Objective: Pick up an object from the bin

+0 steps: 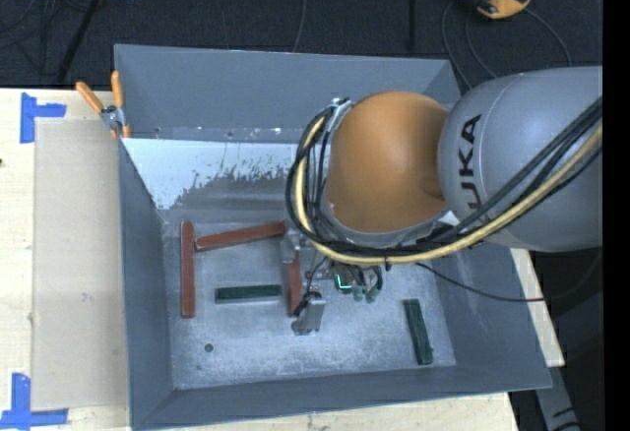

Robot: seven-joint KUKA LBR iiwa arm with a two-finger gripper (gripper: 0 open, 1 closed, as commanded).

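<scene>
Red-brown short stick (293,283) lay on the floor of the bin (197,173) near its middle, with the gripper (307,316) low at its near end. We could not tell whether the gripper was open or closed. We judged the spot favourable, as a dark green bar (248,294) lay just left and bare floor lay to the right.

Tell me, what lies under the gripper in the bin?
A short red-brown stick lies close beside the gripper. The arm covers the stick's upper end and whatever lies beyond.
</scene>
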